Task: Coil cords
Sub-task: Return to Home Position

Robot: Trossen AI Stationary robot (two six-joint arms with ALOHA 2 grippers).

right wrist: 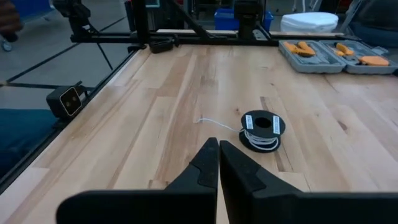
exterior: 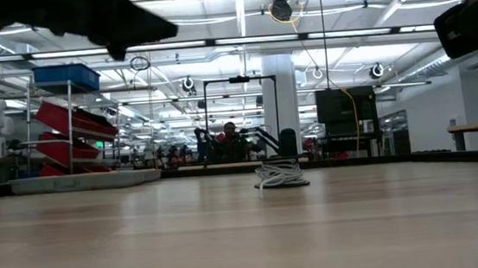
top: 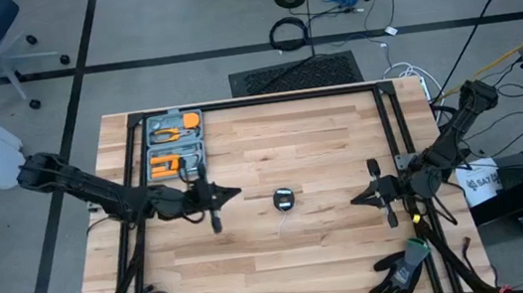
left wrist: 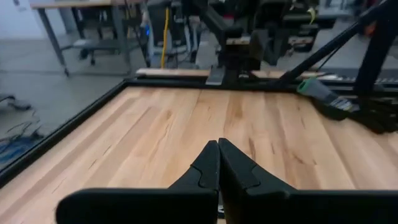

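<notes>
In the middle of the table [top: 286, 264] the small reel [top: 285, 200] lies flat, the white cord [right wrist: 261, 140] wound around it and a short loose end trailing on the wood. The left gripper [top: 235, 193] and right gripper [top: 356, 198] flank it, well apart, each empty with fingers pressed together. Beside the left arm, an open grey tool case [top: 176, 145] holds orange-handled tools [top: 166, 164].

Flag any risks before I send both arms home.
1. A short tail of white cord lies loose on the table beside the reel; it might snag or unwind.
2. The reel sits unheld between the shut left gripper and shut right gripper; a low sweep could knock it.
3. A glove lies at the table edge near the right gripper; it could catch.
</notes>
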